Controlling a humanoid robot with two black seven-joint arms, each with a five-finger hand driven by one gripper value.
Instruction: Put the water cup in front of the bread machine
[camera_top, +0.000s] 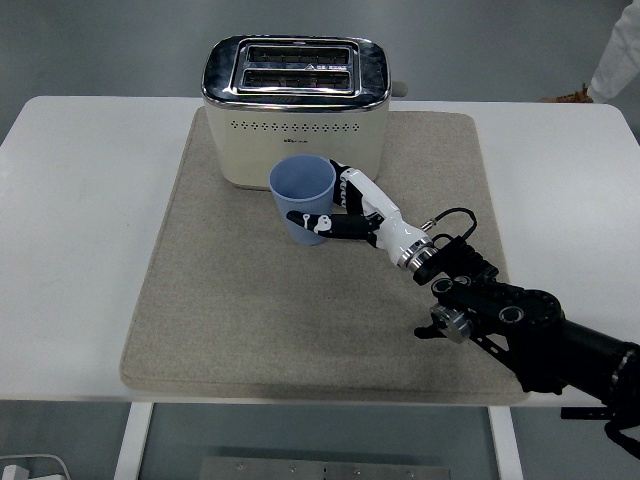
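A: In the head view, where is the water cup from the right hand?

B: It is just to the left of the palm, upright, with the open mouth up. The fingers are curled around its right side and front, so the hand is closed on it. The left hand is not in the view, so the right one does the work.

A: And the bread machine?

B: It stands right beyond the hand and the cup. The cup is before its front wall, very near. I cannot tell if the bottom touches the mat; I judge it needs only to go down a little.

A: The surface?

B: The grey mat on the white tabletop is flat. Near the hand nothing else stands.
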